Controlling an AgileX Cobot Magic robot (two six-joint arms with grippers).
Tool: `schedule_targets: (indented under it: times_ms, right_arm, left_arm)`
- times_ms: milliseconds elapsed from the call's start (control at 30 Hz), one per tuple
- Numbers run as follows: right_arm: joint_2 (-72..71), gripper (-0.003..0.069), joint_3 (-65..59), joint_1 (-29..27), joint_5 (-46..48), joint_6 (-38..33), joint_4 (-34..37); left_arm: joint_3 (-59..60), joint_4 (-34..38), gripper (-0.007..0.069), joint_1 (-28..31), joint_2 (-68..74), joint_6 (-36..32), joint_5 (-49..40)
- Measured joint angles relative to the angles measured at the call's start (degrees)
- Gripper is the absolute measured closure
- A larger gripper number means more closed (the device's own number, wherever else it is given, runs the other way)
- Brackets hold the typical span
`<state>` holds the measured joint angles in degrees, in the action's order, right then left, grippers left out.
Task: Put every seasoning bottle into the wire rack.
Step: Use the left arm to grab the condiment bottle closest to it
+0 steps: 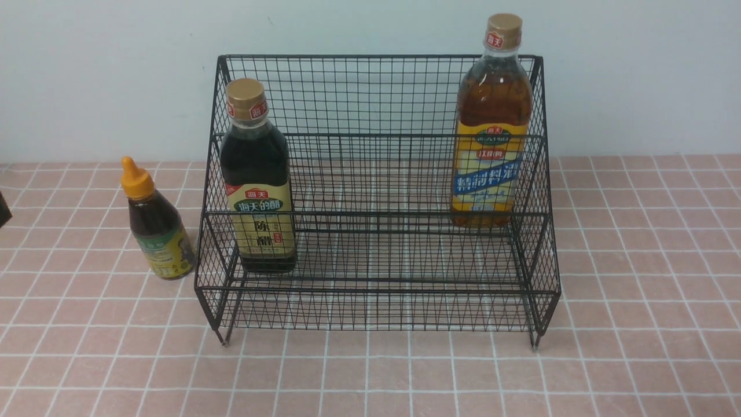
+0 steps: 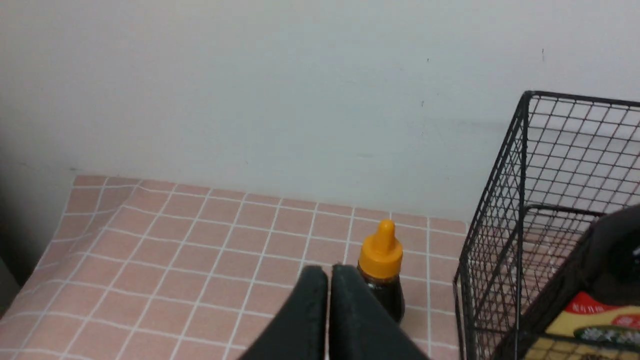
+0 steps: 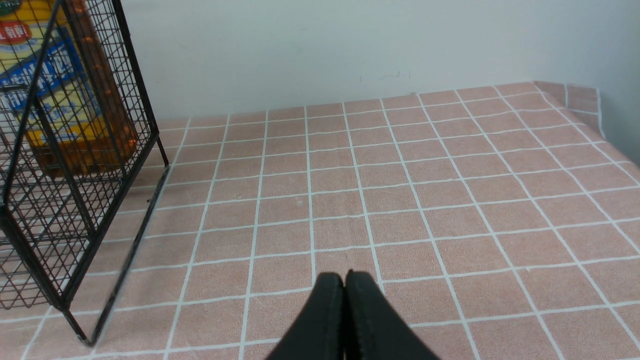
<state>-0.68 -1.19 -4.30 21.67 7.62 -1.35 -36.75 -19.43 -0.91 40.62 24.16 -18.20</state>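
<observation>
Though beside wire rack (image 1: 376,313), small bottle (image 1: 157,231) upright.

I see a plain pale wall (image 1: 370,29) behind a pink tabletop (image 1: 637,347) gridded with white lines. The covering may be cloth; light looks even.

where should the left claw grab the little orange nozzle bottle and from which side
Grip the small bottle around its dark body, below the tapering orange nozzle. It stands upright with the wire rack close on its right, so bring the left claw in from the front or left.
</observation>
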Motion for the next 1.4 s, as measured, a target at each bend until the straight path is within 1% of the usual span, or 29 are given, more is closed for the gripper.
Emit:
schedule_targets:
  times_ms: [33,67,100,133,167,200,233,300,333,467,500,533,600,767,900,933,1000,1067,1100,1133,1200,1300,1400]
  right_arm:
    - [0.0,0.0673,0.0,0.0,0.0,0.0,0.0]
    - [0.0,0.0673,0.0,0.0,0.0,0.0,0.0]
    - [0.0,0.0673,0.0,0.0,0.0,0.0,0.0]
    - [0.0,0.0673,0.0,0.0,0.0,0.0,0.0]
    - [0.0,0.0673,0.0,0.0,0.0,0.0,0.0]
    - [0.0,0.0673,0.0,0.0,0.0,0.0,0.0]
    - [0.0,0.0673,0.0,0.0,0.0,0.0,0.0]
    - [0.0,0.0673,0.0,0.0,0.0,0.0,0.0]
    - [0.0,0.0673,0.0,0.0,0.0,0.0,0.0]
    - [0.0,0.0673,0.0,0.0,0.0,0.0,0.0]
    - [0.0,0.0673,0.0,0.0,0.0,0.0,0.0]
    - [0.0,0.0673,0.0,0.0,0.0,0.0,0.0]
    - [0.0,0.0673,0.0,0.0,0.0,0.0,0.0]
    - [0.0,0.0673,0.0,0.0,0.0,0.0,0.0]
    - [0.0,0.0673,0.0,0.0,0.0,0.0,0.0]
    - [0.0,0.0673,0.0,0.0,0.0,0.0,0.0]
    - [0.0,0.0673,0.0,0.0,0.0,0.0,0.0]
    - [0.0,0.0673,0.0,0.0,0.0,0.0,0.0]
    - [0.0,0.0673,0.0,0.0,0.0,0.0,0.0]
    - [0.0,0.0673,0.0,0.0,0.0,0.0,0.0]
    - [0.0,0.0673,0.0,0.0,0.0,0.0,0.0]
    - [0.0,0.0673,0.0,0.0,0.0,0.0,0.0]
    - [0.0,0.0673,0.0,0.0,0.0,0.0,0.0]
  left_arm:
    - [0.0,4.5,0.0631,0.0,-0.5,-5.9,-0.3]
    - [0.0,5.4,0.0631,0.0,-0.6,-7.0,-0.3]
    - [0.0,12.6,0.0631,0.0,-1.1,-17.4,-1.0]
    - [0.1,17.2,0.0631,0.0,-1.1,-24.2,-1.1]
    - [0.2,17.7,0.0631,0.0,-1.1,-25.2,-1.1]
    - [0.7,20.3,0.0631,0.0,-1.1,-28.8,-0.8]
    - [1.5,21.6,0.0631,0.0,-1.1,-30.3,-0.1]
    - [4.0,22.3,0.0631,0.0,-1.1,-30.3,3.4]
    - [5.7,22.2,0.0631,0.0,-1.1,-29.1,6.1]
    - [12.8,20.6,0.0631,0.0,-1.0,-25.4,20.9]
    - [14.6,19.4,0.0631,0.0,-0.4,-25.1,26.0]
    - [14.8,19.4,0.0631,0.0,-0.4,-25.0,26.7]
    - [16.5,17.6,0.0631,0.0,1.3,-24.9,34.6]
    - [17.2,13.5,0.0623,0.0,8.1,-24.8,45.8]
    - [17.2,13.1,0.0577,0.0,13.8,-23.8,50.2]
    - [17.2,13.0,0.0533,0.0,17.1,-22.7,52.2]
    - [16.9,13.0,0.0479,0.0,20.5,-22.0,53.9]
    - [16.0,13.4,0.0414,0.0,23.7,-21.9,54.9]
    - [15.0,14.7,0.0362,0.0,26.0,-21.5,55.6]
    - [14.7,15.0,0.0347,0.0,26.7,-21.3,55.8]
    - [12.4,16.1,0.0269,0.0,29.6,-20.5,56.0]
    - [9.3,16.4,0.0200,0.0,33.0,-20.3,56.0]
    - [6.9,16.6,0.0180,0.0,34.9,-20.3,55.9]
